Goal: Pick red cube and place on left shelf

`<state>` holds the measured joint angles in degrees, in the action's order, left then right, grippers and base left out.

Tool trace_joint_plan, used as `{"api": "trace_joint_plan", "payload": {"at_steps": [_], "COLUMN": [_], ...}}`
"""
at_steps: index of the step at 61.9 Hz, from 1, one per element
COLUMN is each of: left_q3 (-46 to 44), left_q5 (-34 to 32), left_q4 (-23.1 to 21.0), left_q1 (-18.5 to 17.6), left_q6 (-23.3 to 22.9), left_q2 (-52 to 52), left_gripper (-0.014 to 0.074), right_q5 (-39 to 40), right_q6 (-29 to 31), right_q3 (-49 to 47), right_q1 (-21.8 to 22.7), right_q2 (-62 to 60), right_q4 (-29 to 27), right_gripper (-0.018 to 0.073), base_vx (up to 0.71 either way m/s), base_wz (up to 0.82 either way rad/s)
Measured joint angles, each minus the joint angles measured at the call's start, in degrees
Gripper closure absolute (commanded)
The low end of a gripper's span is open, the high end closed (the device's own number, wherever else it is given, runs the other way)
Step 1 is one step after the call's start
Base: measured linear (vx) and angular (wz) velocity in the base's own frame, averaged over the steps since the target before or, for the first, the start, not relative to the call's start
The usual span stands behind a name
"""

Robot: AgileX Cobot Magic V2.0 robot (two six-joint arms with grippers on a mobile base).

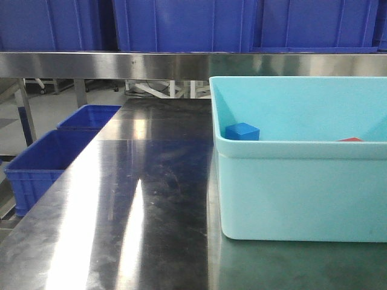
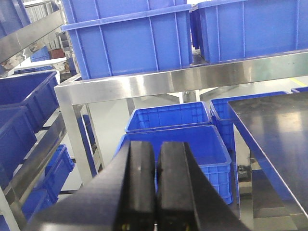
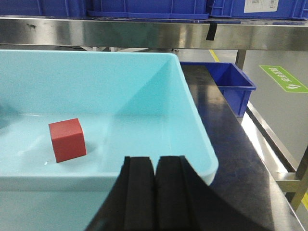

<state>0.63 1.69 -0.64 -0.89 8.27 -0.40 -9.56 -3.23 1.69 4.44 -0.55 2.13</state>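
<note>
black rubber pads of the right gripper [image 3: 155, 166] are pressed together with nothing between them, low over the near rim of the pale cyan tub [image 3: 195, 120]. the red cube [image 3: 68, 140] rests flat on the tub floor, ahead of the gripper and off to its left, clear of every wall, one corner turned slightly toward the camera. the left gripper [image 2: 157, 161] is likewise closed and empty, held out past the left edge of the steel table [image 2: 274, 130], facing blue crates [image 2: 173, 144] on the floor and what i take to be the left shelf [image 2: 36, 156], a steel-railed rack with dark-blue crates at the far left of that view. in the front view only a red sliver shows above the tub rim, and the blue cube [image 1: 242, 132] sits near the tub's left wall, apart from the red one

the step in hand, as i judge it, is the reach for the cube, not yet begun. to do it well the right jaws should open wide before crossing the rim. the wrist should shift left until the cube is centred, and turn so the fingers meet two flat opposite faces rather than corners. descend straight, stop short of the floor, close firmly, then lift well above the rim before swinging toward the shelf, since a low exit could catch the wall and drag the tub
</note>
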Motion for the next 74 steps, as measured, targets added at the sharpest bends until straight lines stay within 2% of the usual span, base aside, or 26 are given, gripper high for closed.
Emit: {"api": "trace_joint_plan", "payload": {"at_steps": [41,48,62,74], "left_q3": [0.0,0.0,0.0,0.0], "left_q5": [0.0,0.0,0.0,0.0], "left_q4": [0.0,0.0,0.0,0.0], "left_q1": [0.0,0.0,0.0,0.0], "left_q6": [0.0,0.0,0.0,0.0], "left_q2": [0.0,0.0,0.0,0.0], "left_gripper": [0.0491,0.0491,0.0491,0.0491], "right_q5": [5.5,5.6,2.5,1.6], "right_q6": [-0.1,-1.9,-3.2,-3.2], "right_q3": [0.0,-0.6,-9.7,-22.2], "right_q1": [0.0,-0.5,-2.8,-4.2], "right_q2": [0.0,0.3,10.7,23.3], "right_q4": [0.2,-2.1,-4.7,-4.9], "right_gripper": [0.0502,0.0502,0.0502,0.0491], "base_vx": [0.00,0.00,0.00,0.00], "base_wz": [0.00,0.00,0.00,0.00]}}
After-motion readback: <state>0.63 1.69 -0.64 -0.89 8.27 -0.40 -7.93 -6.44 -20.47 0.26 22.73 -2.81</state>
